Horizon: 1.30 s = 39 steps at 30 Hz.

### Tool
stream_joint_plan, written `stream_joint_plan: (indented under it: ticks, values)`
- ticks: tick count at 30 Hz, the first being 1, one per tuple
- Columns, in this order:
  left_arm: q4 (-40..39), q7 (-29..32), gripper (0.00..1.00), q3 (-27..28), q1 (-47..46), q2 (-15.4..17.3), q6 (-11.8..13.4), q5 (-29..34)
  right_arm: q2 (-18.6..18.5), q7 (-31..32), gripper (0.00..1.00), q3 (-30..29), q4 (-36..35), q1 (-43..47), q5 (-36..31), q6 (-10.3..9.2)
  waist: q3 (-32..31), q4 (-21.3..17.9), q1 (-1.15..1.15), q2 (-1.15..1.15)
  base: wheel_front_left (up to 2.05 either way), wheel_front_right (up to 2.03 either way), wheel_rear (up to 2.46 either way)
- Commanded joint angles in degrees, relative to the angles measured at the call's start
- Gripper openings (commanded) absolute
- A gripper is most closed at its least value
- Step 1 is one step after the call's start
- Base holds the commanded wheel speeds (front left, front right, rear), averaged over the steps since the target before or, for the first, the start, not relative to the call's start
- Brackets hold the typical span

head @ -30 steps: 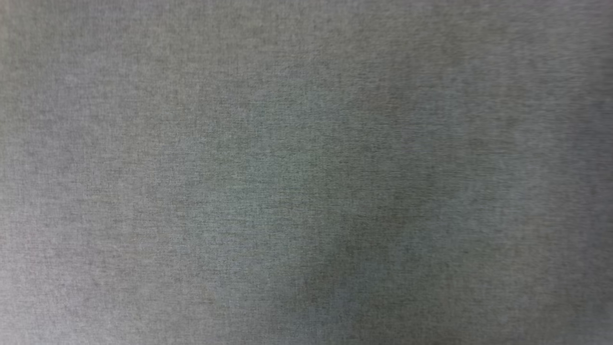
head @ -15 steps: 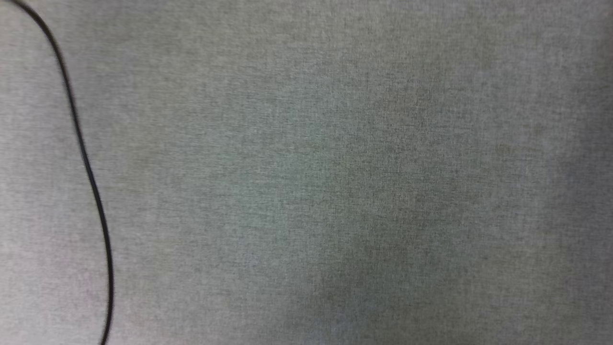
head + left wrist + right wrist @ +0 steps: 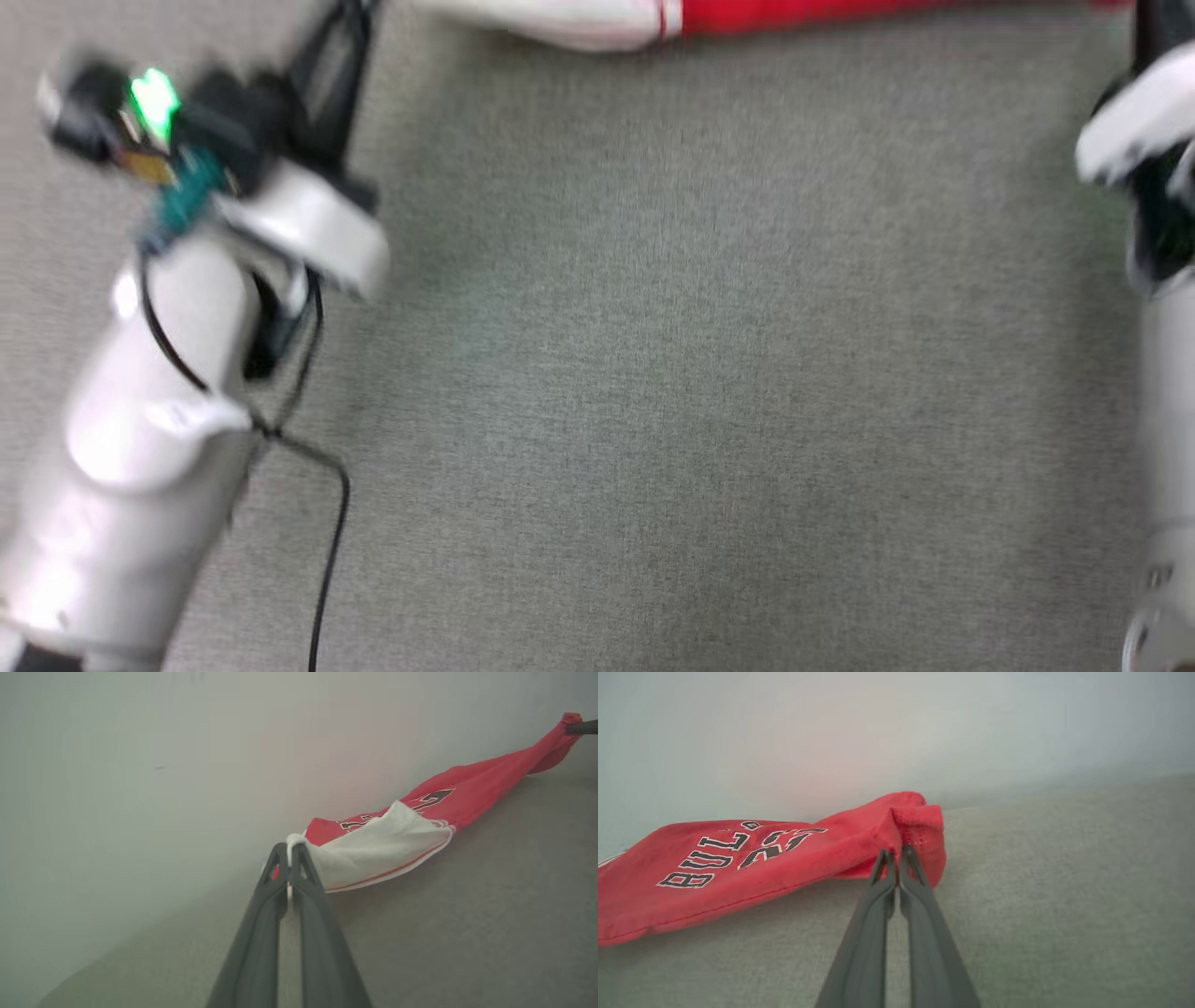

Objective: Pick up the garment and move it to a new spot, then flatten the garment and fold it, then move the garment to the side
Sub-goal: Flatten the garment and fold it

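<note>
The garment (image 3: 467,798) is a red shirt with a white sleeve and black, white-outlined lettering. It hangs stretched between my two grippers, low over a grey cloth surface (image 3: 653,373). My left gripper (image 3: 291,851) is shut on the edge of the white sleeve. My right gripper (image 3: 896,854) is shut on a bunched red end of the garment (image 3: 738,858). In the head view the garment (image 3: 794,14) runs as a strip along the top edge, the white sleeve to the left. My left arm (image 3: 168,373) stands at the left and my right forearm (image 3: 1167,420) at the right.
A black cable (image 3: 327,560) trails from my left arm down across the grey surface. A pale wall (image 3: 140,765) rises close behind the garment. The other arm's dark fingertip (image 3: 584,727) shows at the garment's far end in the left wrist view.
The head camera has moved. Earlier it showed bare grey surface, then a black cable at the left; now both arms and the garment's strip are in the picture.
</note>
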Motion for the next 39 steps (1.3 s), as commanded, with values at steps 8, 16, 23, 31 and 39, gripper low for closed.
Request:
stream_joint_plan:
  ticks: [8,16,23,31,39]
  values:
    - [0.63,0.57,0.00,-2.21,16.91,0.70,-0.01,-3.24,0.11,1.92,0.00,2.63,1.31,13.94,7.18,-0.09,-10.81,0.09,0.01,0.00,0.00,0.00,0.00]
    - [-1.73,2.79,0.00,-4.23,29.27,2.65,0.46,-5.55,-0.93,5.78,0.00,6.09,-0.41,24.06,12.92,-0.09,-17.41,-0.13,0.01,0.00,0.00,0.00,0.00]
    - [-6.28,5.24,0.00,-4.46,38.41,5.41,1.85,-7.57,-3.50,10.83,0.00,11.07,-4.21,32.14,17.90,-0.09,-22.62,-0.64,0.01,0.00,0.00,0.00,0.00]
    - [-14.77,8.38,0.00,-4.10,47.58,9.46,3.94,-9.75,-7.05,15.65,0.00,14.79,-10.99,41.08,23.89,-0.09,-26.74,-0.31,0.01,0.00,0.00,0.00,0.00]
    - [-22.37,11.32,0.00,-5.14,54.95,12.56,4.55,-11.31,-10.81,20.41,0.00,17.76,-18.17,49.23,25.60,-0.09,-29.40,-0.03,0.01,0.00,0.00,0.00,0.00]
